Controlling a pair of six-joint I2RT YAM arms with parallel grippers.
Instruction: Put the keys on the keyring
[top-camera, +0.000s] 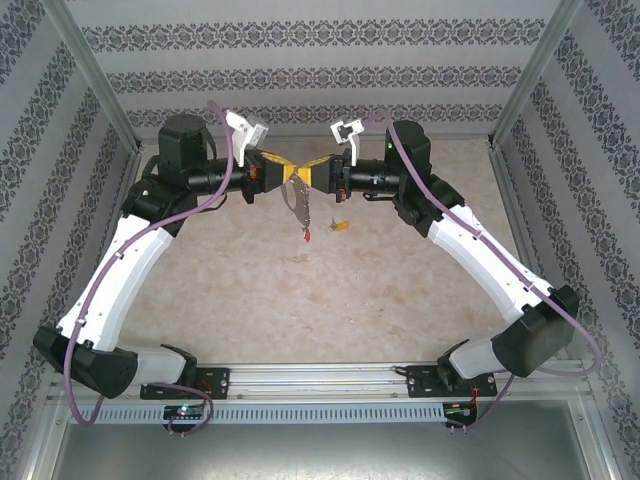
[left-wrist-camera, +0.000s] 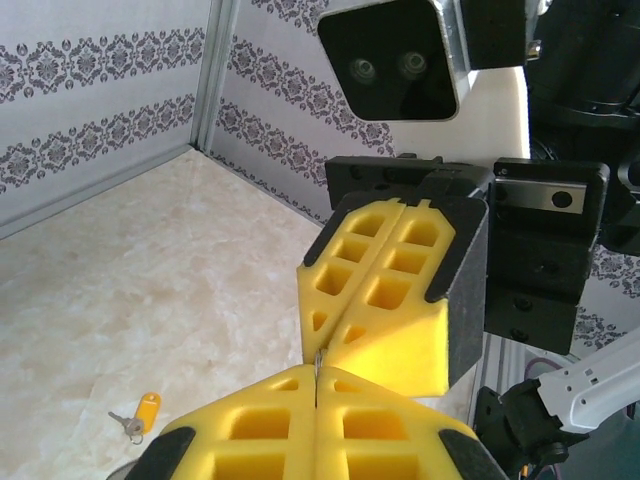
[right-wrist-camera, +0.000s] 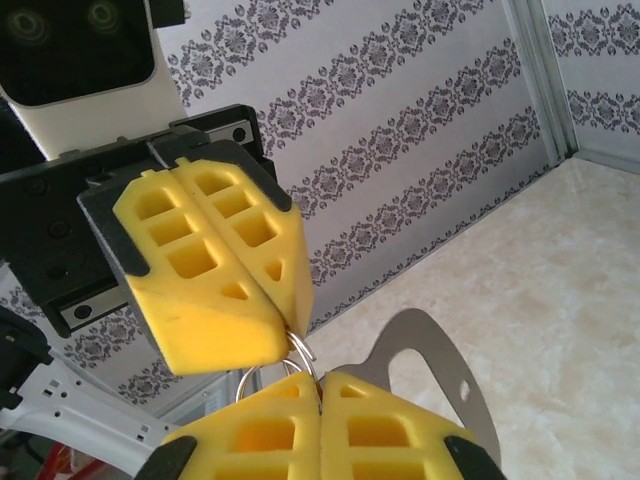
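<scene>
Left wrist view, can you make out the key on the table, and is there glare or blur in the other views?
Left wrist view: evenly lit, no glare, the key tiny but legible on the table. Right wrist view: the keyring in focus with a dull sheen, wallpaper crisp. Top external view: soft and washed out, small things near the centre hard to read.

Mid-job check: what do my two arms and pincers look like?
The left arm and right arm have white shells, black joints and a purple cable each. The left pincer and right pincer are yellow wedges with square pockets, edged black.
</scene>
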